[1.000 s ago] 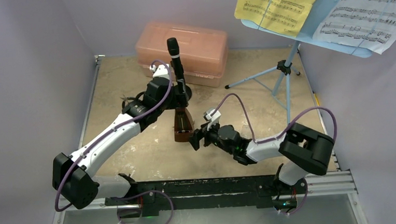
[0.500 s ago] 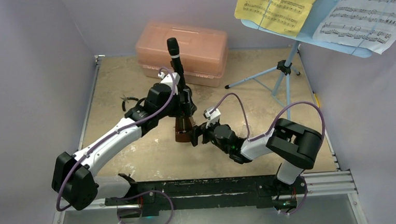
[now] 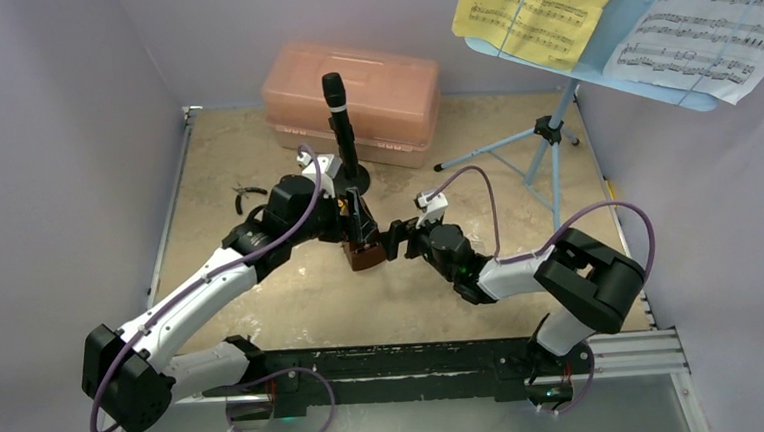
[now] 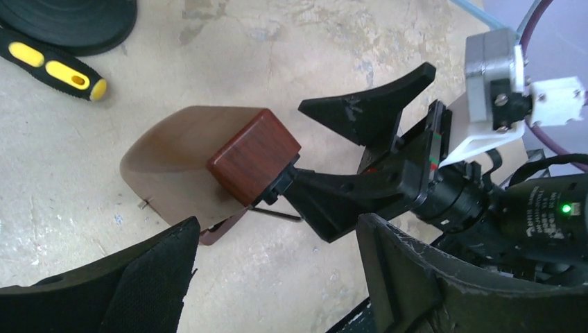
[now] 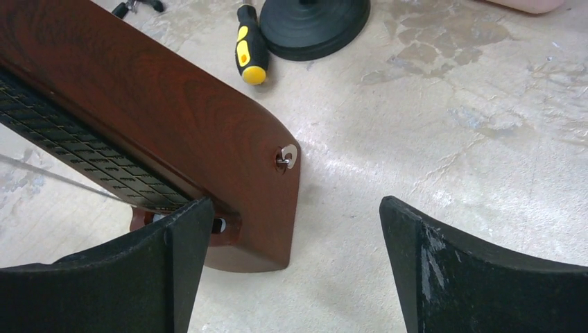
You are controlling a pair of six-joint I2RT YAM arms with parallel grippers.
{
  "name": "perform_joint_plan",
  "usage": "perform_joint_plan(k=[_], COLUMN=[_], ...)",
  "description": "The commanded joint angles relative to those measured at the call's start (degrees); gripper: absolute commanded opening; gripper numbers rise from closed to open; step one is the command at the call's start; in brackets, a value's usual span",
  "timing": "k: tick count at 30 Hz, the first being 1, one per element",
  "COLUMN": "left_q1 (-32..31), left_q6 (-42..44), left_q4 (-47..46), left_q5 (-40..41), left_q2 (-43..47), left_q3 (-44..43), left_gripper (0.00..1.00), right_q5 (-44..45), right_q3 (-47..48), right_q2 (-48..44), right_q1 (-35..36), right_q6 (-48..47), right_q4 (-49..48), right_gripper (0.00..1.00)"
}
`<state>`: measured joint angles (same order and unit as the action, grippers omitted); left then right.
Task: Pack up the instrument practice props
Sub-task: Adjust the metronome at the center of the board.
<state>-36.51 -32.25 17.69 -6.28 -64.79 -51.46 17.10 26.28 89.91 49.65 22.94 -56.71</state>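
Brown wooden pyramid metronome (image 3: 363, 245) stands upright mid-table (image 3: 255, 174); the left gripper (image 4: 277, 236) hovers over its top, fingers spread wide, holding nothing; the right gripper (image 3: 388, 244) sits low beside its base, jaws likewise spread, one finger at the wood; behind stand the black microphone on its stand and a pink case (image 3: 380, 86); a yellow-handled screwdriver (image 4: 55, 66) lies nearby.

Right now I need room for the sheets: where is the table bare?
Bare: between the metronome and front rail; left of the case; between the tripod and the right arm. Crowded: around the metronome and microphone base.
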Motion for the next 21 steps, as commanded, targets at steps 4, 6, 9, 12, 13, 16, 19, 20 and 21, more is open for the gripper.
perform_joint_plan(k=[4,6,9,12,13,16,19,20,21], left_q1=[-0.1,-0.1,-0.1,-0.1,-0.1,0.0,0.1,0.2,0.4], left_q6=[1.5,2.8,4.0,4.2,3.9,2.7,1.2,0.4,-0.3], left_q4=[3.3,5.6,6.9,5.7,4.9,2.1,0.3,-0.4,-1.4], left_q5=[0.9,4.3,8.7,10.9,11.4,12.7,18.0,21.1,22.6], left_q2=[2.9,3.2,3.4,3.1,2.8,2.2,3.3,4.0,4.9], left_q3=[-0.6,-2.2,-4.2,-5.4,-5.6,-5.7,-4.6,-3.9,-2.8], left_gripper=[0.82,0.82,0.83,0.83,0.83,0.83,0.83,0.83,0.83], right_q5=[-0.1,-1.7,-1.4,-2.4,-2.6,-2.9,-2.7,-2.5,-2.1], right_q3=[-1.7,-2.5,-3.2,-3.3,-3.3,-3.0,-1.8,-1.3,-0.8], right_q2=[-6.7,-9.0,-12.4,-14.3,-14.7,-14.7,-13.9,-13.6,-13.3], right_q1=[-0.1,0.5,3.5,5.9,6.5,8.1,9.4,9.8,10.1], right_q6=[-2.5,-3.2,-6.3,-8.5,-8.9,-9.9,-10.9,-11.3,-11.6], right_q4=[-0.7,-0.2,-0.1,-1.4,-2.6,-5.9,-7.4,-7.5,-7.5], right_gripper=[0.86,0.83,0.81,0.79,0.78,0.74,0.69,0.68,0.67])
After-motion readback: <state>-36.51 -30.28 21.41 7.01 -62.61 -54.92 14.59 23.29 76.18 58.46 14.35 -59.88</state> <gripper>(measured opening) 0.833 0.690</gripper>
